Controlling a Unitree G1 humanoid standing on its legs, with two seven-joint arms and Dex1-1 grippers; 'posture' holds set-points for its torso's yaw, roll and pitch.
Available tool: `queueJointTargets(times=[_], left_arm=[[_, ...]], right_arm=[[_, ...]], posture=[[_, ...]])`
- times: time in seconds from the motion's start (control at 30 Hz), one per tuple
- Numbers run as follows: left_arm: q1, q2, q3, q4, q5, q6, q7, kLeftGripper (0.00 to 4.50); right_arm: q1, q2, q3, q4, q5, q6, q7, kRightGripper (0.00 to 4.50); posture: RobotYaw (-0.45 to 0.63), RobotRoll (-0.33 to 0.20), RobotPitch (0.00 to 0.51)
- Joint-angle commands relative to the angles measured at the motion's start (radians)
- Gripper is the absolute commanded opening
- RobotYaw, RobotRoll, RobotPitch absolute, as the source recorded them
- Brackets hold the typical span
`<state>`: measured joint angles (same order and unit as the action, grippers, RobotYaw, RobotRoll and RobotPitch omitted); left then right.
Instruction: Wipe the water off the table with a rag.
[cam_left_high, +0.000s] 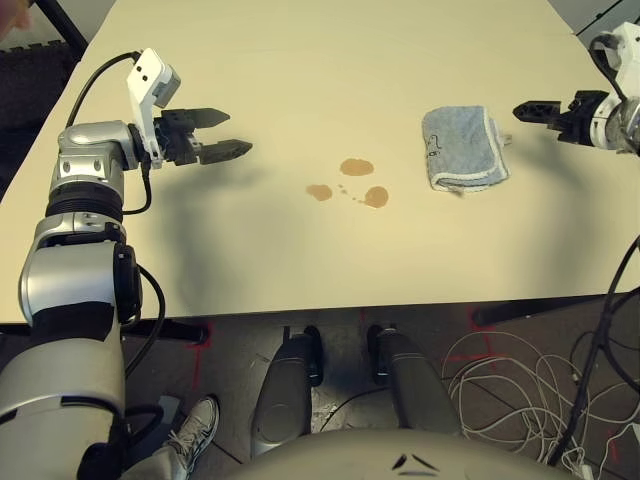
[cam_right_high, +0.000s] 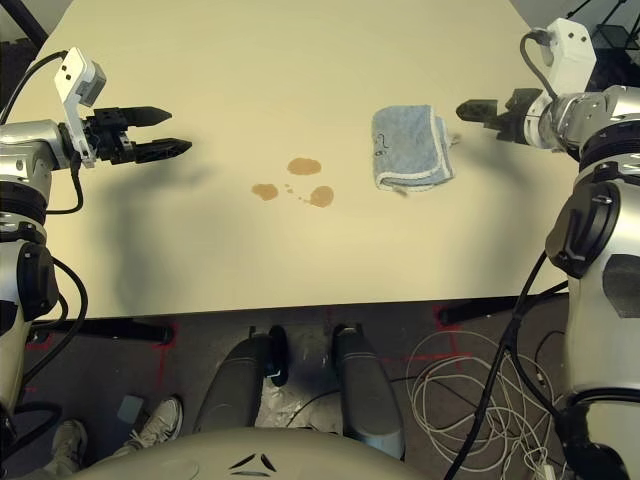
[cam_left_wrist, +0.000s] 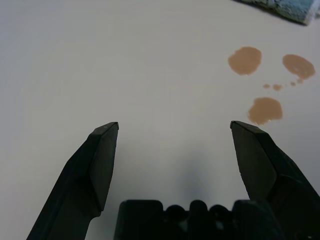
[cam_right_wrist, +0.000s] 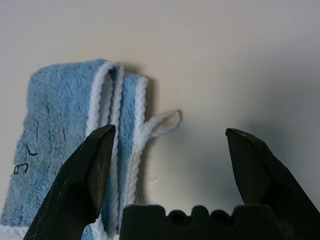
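Observation:
The folded light blue rag (cam_left_high: 463, 149) with white edging lies flat on the cream table (cam_left_high: 300, 60), right of centre. Three small tan-brown puddles of water (cam_left_high: 349, 183) with tiny droplets between them sit just left of the rag. My right gripper (cam_left_high: 522, 110) hovers open a short way right of the rag, pointing at it; the right wrist view shows the rag (cam_right_wrist: 75, 130) and its loop beyond the spread fingers (cam_right_wrist: 90, 175). At the table's left side my left gripper (cam_left_high: 228, 133) is open and empty, pointing toward the water (cam_left_wrist: 265, 75).
Cables (cam_left_high: 540, 390) lie on the floor past the table's near edge at the right. A shoe (cam_left_high: 195, 425) shows on the floor at the lower left.

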<state>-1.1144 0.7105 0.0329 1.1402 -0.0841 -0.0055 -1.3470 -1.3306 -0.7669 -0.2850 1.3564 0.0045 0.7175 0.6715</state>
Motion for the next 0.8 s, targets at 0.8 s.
queueJointTargets(times=[0.8], left_arm=[[0.104,-0.025,0.007,-0.177,-0.033,0.101,-0.029,4.50]], right_arm=[[0.022,0.179,-0.043,0.003,0.064,0.096,0.082,4.47]], posture=[[0.09,0.000,0.293]])
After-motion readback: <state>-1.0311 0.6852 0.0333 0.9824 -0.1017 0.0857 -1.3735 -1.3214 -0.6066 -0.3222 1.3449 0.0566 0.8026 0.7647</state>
